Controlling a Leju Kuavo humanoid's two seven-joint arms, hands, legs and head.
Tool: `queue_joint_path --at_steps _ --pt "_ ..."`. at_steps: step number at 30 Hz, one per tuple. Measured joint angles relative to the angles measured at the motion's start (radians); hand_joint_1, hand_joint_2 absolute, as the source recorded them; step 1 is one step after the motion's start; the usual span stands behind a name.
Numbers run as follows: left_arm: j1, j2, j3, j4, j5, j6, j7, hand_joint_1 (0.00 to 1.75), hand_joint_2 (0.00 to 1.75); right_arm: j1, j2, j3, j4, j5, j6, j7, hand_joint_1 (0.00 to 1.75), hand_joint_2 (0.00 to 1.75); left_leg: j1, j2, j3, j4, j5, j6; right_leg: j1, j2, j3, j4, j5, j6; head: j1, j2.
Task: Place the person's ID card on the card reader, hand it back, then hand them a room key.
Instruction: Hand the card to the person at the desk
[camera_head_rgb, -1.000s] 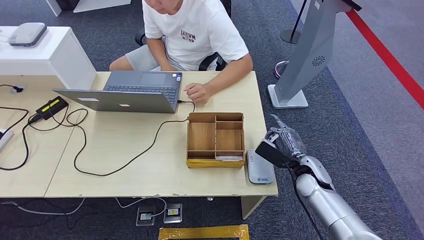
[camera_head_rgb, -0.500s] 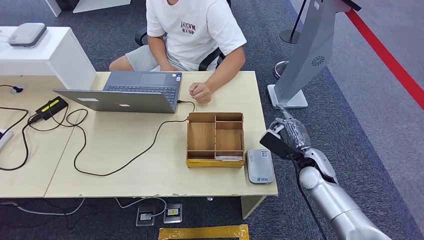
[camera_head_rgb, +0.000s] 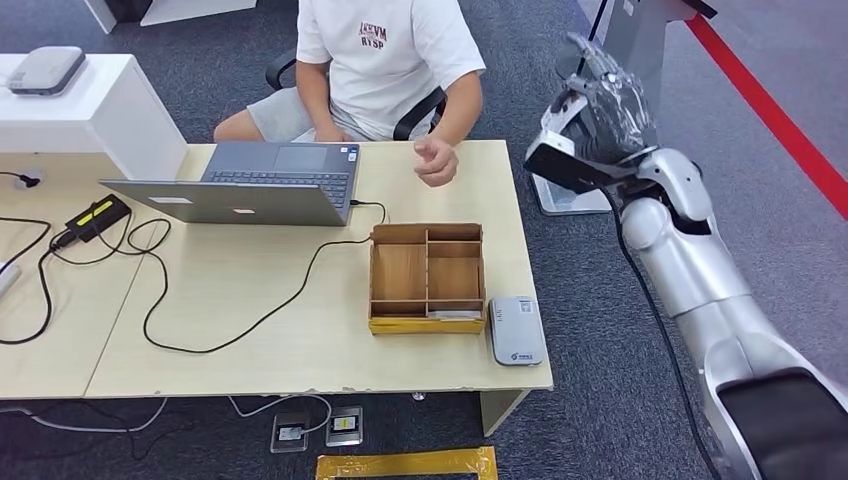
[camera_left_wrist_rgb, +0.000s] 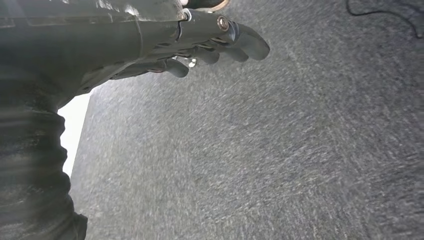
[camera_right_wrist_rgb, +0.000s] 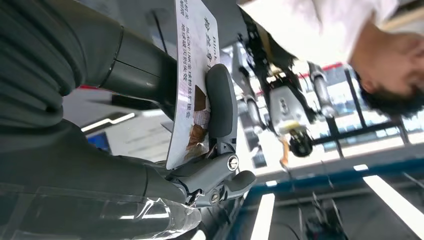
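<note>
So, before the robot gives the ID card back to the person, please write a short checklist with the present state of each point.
1. ID card held firmly in the right hand: ok, the thumb presses on it in the right wrist view.
2. Right hand raised toward the person: ok, beside the table's far corner.
3. Person's hand ready to take: cannot tell, lifted above the table but loosely closed.
4. Card reader free of card: ok.
5. Left hand free: ok, it holds nothing.
6. Room key located: cannot tell.

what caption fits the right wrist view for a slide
Right hand pinching the printed ID card, a person beyond.
</note>
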Motion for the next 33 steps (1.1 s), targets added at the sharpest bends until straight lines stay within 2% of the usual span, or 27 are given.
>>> queue_joint_path --at_steps 4,10,15,22,28,29,30,33 --pt "-0.006 0.0 -0.001 0.0 -0.001 -0.004 -0.002 0.0 1.75 -0.13 0.103 0.04 0.155 0.053 -0.014 -0.014 1.75 1.75 0.003 -0.005 0.0 0.0 0.002 -0.002 0.003 -0.004 0.0 0.0 0.0 -0.001 0.0 0.0" --pt "-0.005 0.006 -0.003 0.0 -0.008 -0.009 -0.006 0.0 1.75 -0.198 0.204 0.09 0.304 0.105 -0.012 -0.012 1.75 1.75 0.004 -0.009 -0.002 0.0 0.002 -0.004 0.004 -0.007 0.0 0.0 0.0 -0.001 0.0 0.0" --pt "-0.004 0.01 -0.003 0.0 -0.01 -0.009 -0.007 0.0 1.75 -0.216 0.244 0.113 0.368 0.117 -0.008 -0.005 1.75 1.75 0.004 -0.009 -0.002 0.0 0.002 -0.004 0.004 -0.007 0.0 0.0 0.0 -0.001 0.0 0.0" --pt "-0.001 0.015 -0.004 0.0 -0.019 -0.004 -0.012 0.0 1.75 -0.257 0.286 0.148 0.444 0.169 0.025 0.062 1.75 1.75 0.004 -0.008 -0.001 0.0 0.002 -0.004 0.004 -0.006 0.0 0.0 0.0 -0.001 0.0 0.0" --pt "0.001 0.016 -0.004 0.0 -0.02 -0.006 -0.012 0.0 1.75 -0.265 0.307 0.17 0.491 0.189 0.036 0.084 1.75 1.75 0.004 -0.008 -0.001 0.0 0.002 -0.004 0.004 -0.006 0.0 0.0 0.0 -0.001 0.0 0.0" --pt "0.001 0.016 -0.004 0.0 -0.02 -0.006 -0.012 0.0 1.75 -0.265 0.308 0.173 0.497 0.192 0.036 0.086 1.7 1.75 0.004 -0.008 -0.001 0.0 0.002 -0.004 0.004 -0.006 0.0 0.0 0.0 -0.001 0.0 0.0" --pt "0.001 0.016 -0.004 0.0 -0.02 -0.007 -0.012 0.0 1.75 -0.265 0.309 0.176 0.502 0.193 0.035 0.09 1.38 1.75 0.004 -0.008 -0.001 0.0 0.002 -0.004 0.004 -0.006 0.0 0.0 0.0 -0.001 0.0 0.0" --pt "0.002 0.016 -0.004 0.0 -0.02 -0.007 -0.012 0.0 1.75 -0.265 0.309 0.184 0.516 0.196 0.035 0.098 0.11 1.75 0.004 -0.008 -0.001 0.0 0.002 -0.004 0.004 -0.006 0.0 0.0 0.0 -0.001 0.0 0.0"
